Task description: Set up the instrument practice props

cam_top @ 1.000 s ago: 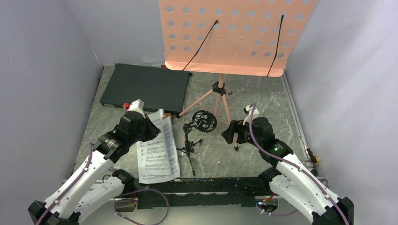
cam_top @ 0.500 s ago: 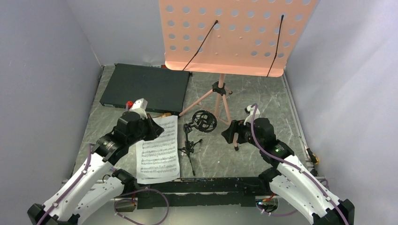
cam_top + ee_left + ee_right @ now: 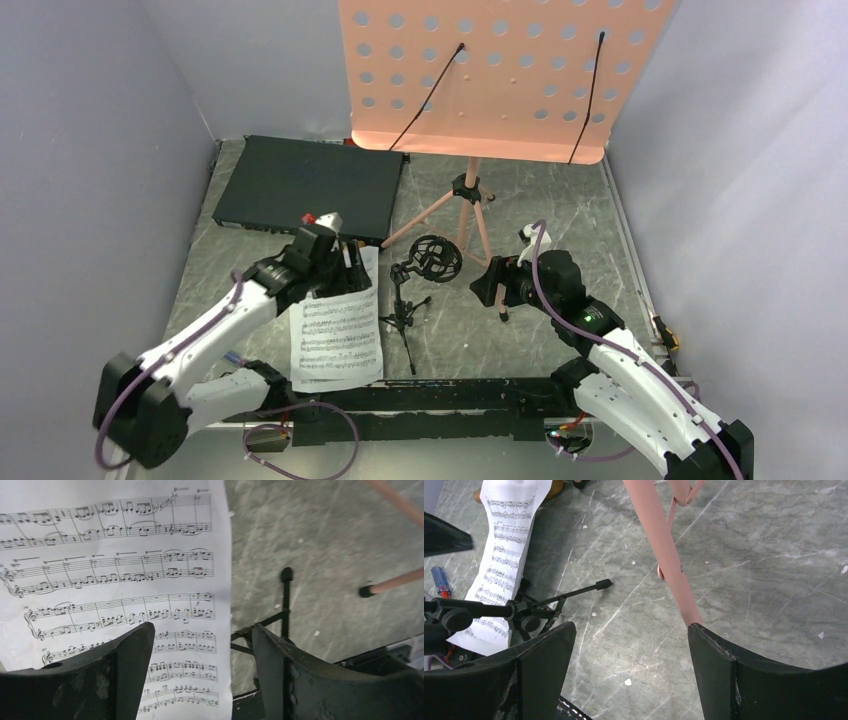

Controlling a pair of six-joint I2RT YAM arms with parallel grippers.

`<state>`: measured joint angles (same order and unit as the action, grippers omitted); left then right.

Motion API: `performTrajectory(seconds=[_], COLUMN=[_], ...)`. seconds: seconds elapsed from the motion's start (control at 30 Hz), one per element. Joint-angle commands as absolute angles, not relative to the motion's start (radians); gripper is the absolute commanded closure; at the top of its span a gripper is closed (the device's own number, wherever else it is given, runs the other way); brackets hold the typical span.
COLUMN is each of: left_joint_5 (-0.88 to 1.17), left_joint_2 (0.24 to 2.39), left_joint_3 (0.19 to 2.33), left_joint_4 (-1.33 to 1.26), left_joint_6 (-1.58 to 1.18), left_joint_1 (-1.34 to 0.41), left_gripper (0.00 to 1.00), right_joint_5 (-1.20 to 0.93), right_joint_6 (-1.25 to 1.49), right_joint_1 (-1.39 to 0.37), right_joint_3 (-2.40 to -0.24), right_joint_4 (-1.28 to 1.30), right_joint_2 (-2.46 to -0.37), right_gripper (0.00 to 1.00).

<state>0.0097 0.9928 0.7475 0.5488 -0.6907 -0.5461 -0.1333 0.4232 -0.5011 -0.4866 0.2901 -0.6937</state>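
left gripper (image 3: 352,262): jaws spread wide, nothing clamped between them. it hangs low over the far end of the sheet music (image 3: 338,335), which lies flat on the table (image 3: 560,230) and runs from under the gripper back toward the arm bases. in the left wrist view the printed staves fill the area below and ahead of the left finger. the sheet's right edge passes under the gap between the fingers, and the right finger is over bare table. whether the sheet is one page or two cannot be told.

mic stand (image 3: 405,310): stands upright on its three legs just to the right of the left gripper, clear of the sheet's edge. its ring mount (image 3: 436,257) sits at the top, level with the gripper. in the left wrist view one thin black leg runs forward beside the right finger.

right gripper (image 3: 487,283): jaws wide apart, holding nothing. it hovers well above the table with the mic stand to its left, and one leg of that stand points toward the gap. a pink tripod leg of the music stand (image 3: 500,75) comes down ahead of this gripper and runs on out of sight behind its right finger. whether they touch cannot be told.

the music stand is upright beyond both grippers, its perforated desk high at the rear. a flat black box (image 3: 310,185) lies beyond the left gripper. a screwdriver (image 3: 440,580) with a blue and red handle lies far left of the right gripper, beside the sheet.
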Motion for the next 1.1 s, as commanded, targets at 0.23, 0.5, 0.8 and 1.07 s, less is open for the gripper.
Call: performTrajectory(seconds=[0.23,0.5,0.8,1.07], left_joint_5=[-0.093,-0.168,-0.190,-0.124], left_joint_2=[1.430,1.447,1.332,1.165], left_joint_3=[0.965,0.968,0.940,0.909], left_joint_4=[0.584,0.635,0.665,0.625], left_joint_6=[-0.683,-0.745,-0.767,-0.719], left_joint_1=[-0.704,-0.717,-0.718,-0.718], left_gripper=[0.28,0.49,0.97,0.97], right_joint_5=[-0.140,-0.144,-0.169,-0.163], right_joint_6=[0.434,0.438,0.449,0.447], right_joint_1=[-0.506,-0.507,-0.507,-0.506], right_joint_3=[-0.495,-0.493,-0.492,-0.501], right_joint_4=[0.255,0.250,0.227,0.255], right_joint_2=[-0.685,-0.686,-0.709,-0.687], right_gripper=[0.13,0.13,0.13,0.12])
